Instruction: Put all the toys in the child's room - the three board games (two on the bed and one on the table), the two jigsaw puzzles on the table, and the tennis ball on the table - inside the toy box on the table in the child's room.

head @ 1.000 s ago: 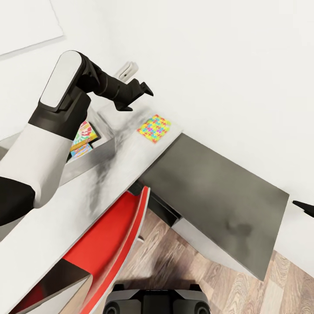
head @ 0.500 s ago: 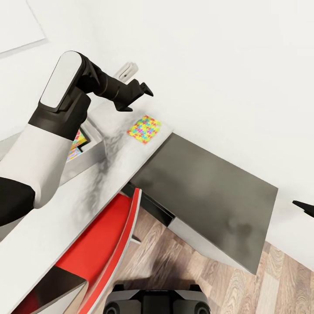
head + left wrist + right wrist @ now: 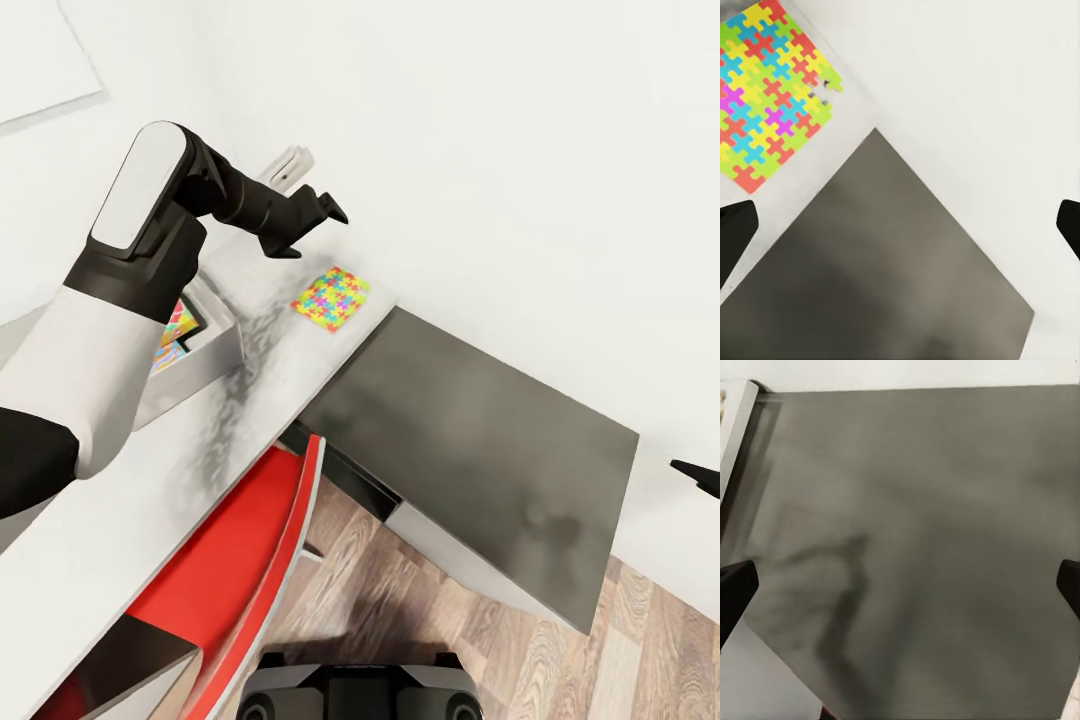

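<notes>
At far left I see the toy box (image 3: 215, 352) on the table (image 3: 150, 480), colourful toys inside. Left end effector (image 3: 312, 222) hovers upper left, spread wide, empty. A jigsaw puzzle (image 3: 331, 296) lies just right of centre-left. Right end effector (image 3: 695, 474), right edge: I cannot tell.

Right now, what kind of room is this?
Probably a child's room or study corner: an L-shaped desk against white walls, a colourful jigsaw puzzle on it, a red chair and wood flooring.
</notes>
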